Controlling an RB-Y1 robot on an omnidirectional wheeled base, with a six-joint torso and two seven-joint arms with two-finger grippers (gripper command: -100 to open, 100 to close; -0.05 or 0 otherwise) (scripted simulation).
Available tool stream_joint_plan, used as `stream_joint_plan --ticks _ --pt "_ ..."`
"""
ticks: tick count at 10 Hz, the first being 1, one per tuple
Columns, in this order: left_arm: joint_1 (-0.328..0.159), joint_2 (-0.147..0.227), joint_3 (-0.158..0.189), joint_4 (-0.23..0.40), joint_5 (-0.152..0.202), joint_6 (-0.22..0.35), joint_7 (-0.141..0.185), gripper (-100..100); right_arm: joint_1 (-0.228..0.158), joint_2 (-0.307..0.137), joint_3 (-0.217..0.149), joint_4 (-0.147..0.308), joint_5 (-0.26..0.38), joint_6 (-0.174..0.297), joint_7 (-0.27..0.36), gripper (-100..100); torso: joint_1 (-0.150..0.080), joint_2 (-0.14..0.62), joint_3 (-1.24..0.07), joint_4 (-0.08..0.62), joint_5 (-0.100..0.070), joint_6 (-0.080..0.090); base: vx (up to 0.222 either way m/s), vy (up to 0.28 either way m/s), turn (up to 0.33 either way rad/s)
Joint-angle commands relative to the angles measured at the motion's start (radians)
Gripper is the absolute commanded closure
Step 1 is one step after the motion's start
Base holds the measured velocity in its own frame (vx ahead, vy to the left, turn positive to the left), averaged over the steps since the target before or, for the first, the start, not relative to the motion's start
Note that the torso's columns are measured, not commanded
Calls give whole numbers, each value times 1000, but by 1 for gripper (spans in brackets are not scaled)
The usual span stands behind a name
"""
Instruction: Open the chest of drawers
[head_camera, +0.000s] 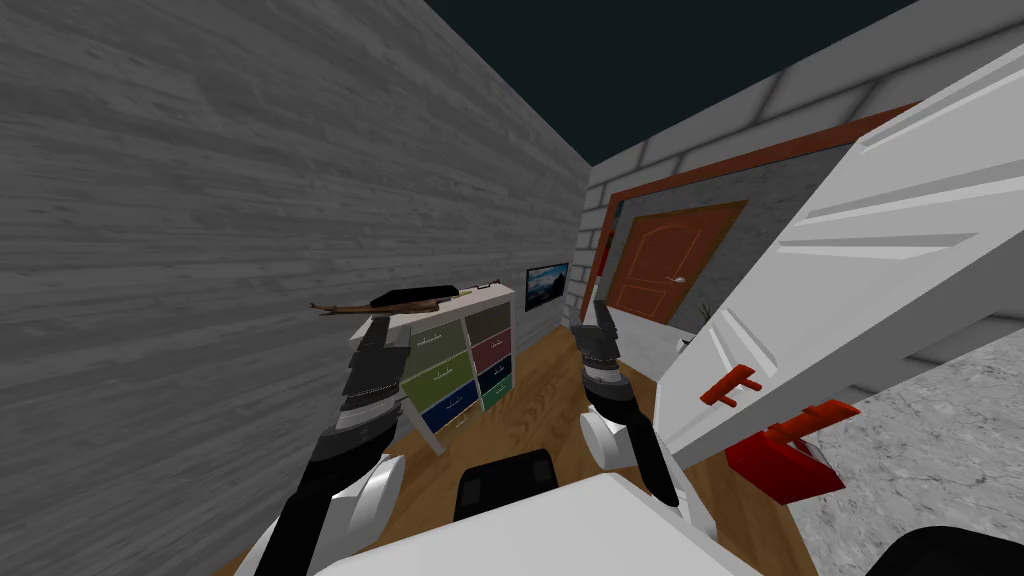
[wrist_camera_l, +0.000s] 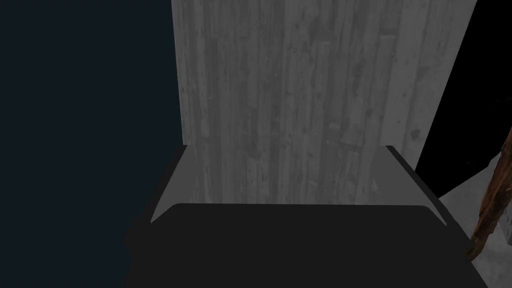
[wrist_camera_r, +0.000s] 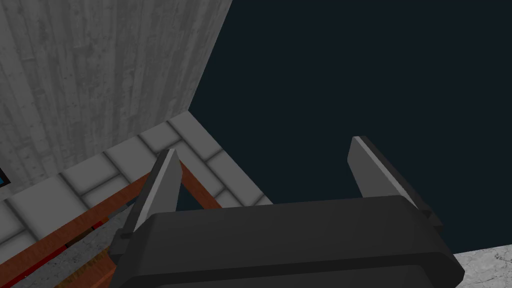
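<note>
The head camera looks forward and slightly down, rolled, along the grey plank wall (head_camera: 200, 200). The chest of drawers (head_camera: 462, 360) stands against this wall, a little ahead. The left wrist camera is near the wall and faces it, looking up along the boards. The right wrist camera is further from the wall and looks up past its end into a black area (wrist_camera_r: 350, 75). All three views share this wall. The head and right wrist views also share the brick wall (head_camera: 610, 180) that meets it.
</note>
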Motion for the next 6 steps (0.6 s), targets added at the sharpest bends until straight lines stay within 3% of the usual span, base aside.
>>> stream_joint_plan --ticks 1,6 --pt "0 0 0 0 0 0 0 0 0 0 0 0 0 0 0 0 0 40 -82 41 0 0 0 0 0" --pt "0 0 0 0 0 0 0 0 0 0 0 0 0 0 0 0 0 396 -792 396 0 0 0 0 0"
